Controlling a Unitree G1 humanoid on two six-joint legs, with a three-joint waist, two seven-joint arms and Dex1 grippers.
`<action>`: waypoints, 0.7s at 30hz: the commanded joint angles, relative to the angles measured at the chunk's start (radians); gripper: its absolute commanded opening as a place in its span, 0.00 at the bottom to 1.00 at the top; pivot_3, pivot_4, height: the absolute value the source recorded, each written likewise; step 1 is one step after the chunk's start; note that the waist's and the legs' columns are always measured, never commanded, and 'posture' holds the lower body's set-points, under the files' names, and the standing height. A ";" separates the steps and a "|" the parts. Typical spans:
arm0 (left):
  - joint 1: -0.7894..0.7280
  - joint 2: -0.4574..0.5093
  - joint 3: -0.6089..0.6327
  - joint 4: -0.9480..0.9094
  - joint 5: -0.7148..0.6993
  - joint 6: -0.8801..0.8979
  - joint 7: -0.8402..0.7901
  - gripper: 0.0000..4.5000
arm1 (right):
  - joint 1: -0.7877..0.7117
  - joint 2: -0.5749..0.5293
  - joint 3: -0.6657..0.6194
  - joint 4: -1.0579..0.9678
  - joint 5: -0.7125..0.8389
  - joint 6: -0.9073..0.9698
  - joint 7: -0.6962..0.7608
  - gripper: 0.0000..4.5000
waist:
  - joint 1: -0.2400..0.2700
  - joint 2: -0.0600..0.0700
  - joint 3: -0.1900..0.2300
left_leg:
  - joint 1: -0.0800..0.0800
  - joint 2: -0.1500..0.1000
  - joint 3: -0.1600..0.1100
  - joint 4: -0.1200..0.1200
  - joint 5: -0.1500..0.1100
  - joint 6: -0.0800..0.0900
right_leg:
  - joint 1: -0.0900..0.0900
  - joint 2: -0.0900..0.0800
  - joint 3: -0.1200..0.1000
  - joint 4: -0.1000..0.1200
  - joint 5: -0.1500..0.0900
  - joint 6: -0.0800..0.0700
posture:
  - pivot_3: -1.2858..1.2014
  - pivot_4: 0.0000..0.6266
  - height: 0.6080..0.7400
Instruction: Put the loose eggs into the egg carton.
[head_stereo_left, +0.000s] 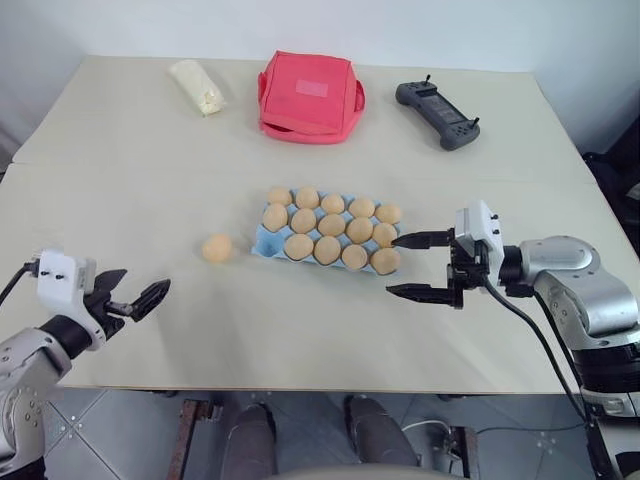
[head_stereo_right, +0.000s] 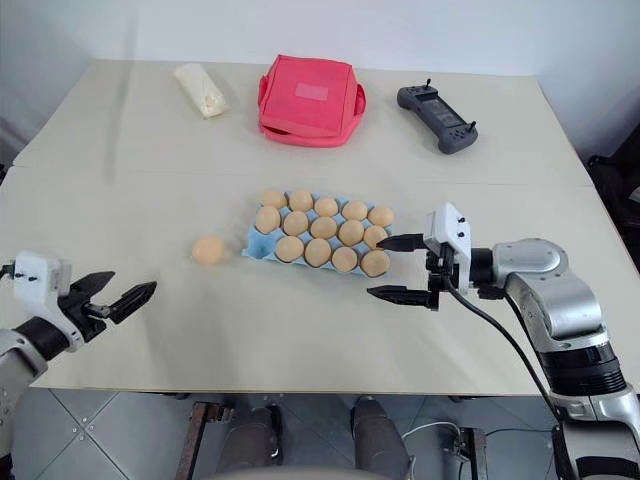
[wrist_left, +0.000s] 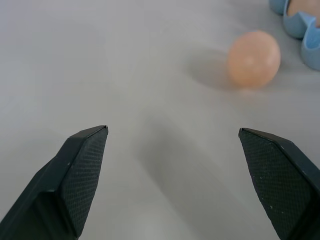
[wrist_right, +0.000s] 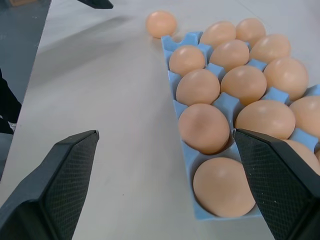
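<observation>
So the egg carton (head_stereo_left: 268, 238) sits about mid-bench, nearly full of eggs, with one cup at its near-left corner looking empty. One loose egg (head_stereo_left: 217, 248) is lying on the bench (head_stereo_left: 130, 170) just off the carton's left side, not touching it. The right gripper (head_stereo_left: 413, 266) hovers right by the carton's right end, fingers spread wide, nothing in them. The left gripper (head_stereo_left: 141, 294) is over the near-left edge of the bench, well away from the egg, fingers spread and empty too. Back edge has a red pouch (head_stereo_left: 309, 96), a pale packet (head_stereo_left: 197, 86) and a grey controller (head_stereo_left: 438, 114)
</observation>
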 joint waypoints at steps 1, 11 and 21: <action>0.004 0.001 0.020 -0.054 -0.026 -0.024 0.006 0.99 | -0.015 0.002 -0.007 -0.011 0.002 -0.013 0.014 1.00 | 0.000 0.000 0.000 | 0.000 0.000 0.000 0.000 0.000 0.000 | 0.000 0.000 0.000 0.000 0.000 0.000 | 0.52 0.24 1.00; -0.277 0.008 -0.217 0.050 -0.004 -0.004 0.041 0.99 | 0.034 -0.020 -0.046 -0.073 0.013 0.012 -0.009 1.00 | 0.004 0.000 0.000 | 0.000 0.000 0.000 0.000 0.000 0.000 | 0.000 0.000 0.000 0.000 0.002 0.003 | 0.52 0.24 1.00; -0.484 0.046 -0.487 0.342 0.137 -0.029 0.000 0.99 | 0.145 -0.045 -0.126 -0.197 0.042 0.058 -0.090 1.00 | -0.001 0.000 0.000 | 0.000 0.000 0.000 -0.002 0.000 -0.001 | -0.001 0.000 0.000 -0.001 0.004 0.007 | 0.52 0.24 1.00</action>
